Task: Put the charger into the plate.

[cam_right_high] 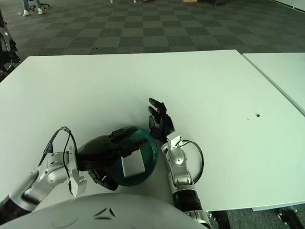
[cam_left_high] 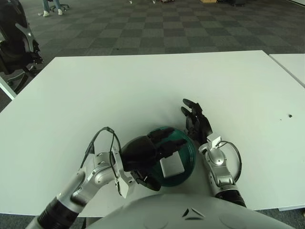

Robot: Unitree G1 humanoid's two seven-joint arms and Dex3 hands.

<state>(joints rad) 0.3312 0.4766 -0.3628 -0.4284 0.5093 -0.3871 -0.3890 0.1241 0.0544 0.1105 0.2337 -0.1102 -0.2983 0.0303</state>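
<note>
With my left hand's (cam_left_high: pixel 143 153) fingers (cam_left_high: pixel 167 142) relaxed and empty over the plate's (cam_left_high: pixel 190 153) left rim, I see the charger (cam_left_high: pixel 171 165) lying flat inside the plate. My right hand (cam_left_high: pixel 196 125) shows just right of the plate, fingers spread, on the desk (cam_left_high: pixel 143 90).

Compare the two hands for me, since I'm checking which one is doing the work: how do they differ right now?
The left hand hangs over the plate, fingers spread above the white charger lying in it; the right hand shows beside the plate's right edge, over bare table. The left hand reaches rightward; the right hand's fingers point away from the robot. Both are black, open and hold nothing.
</note>
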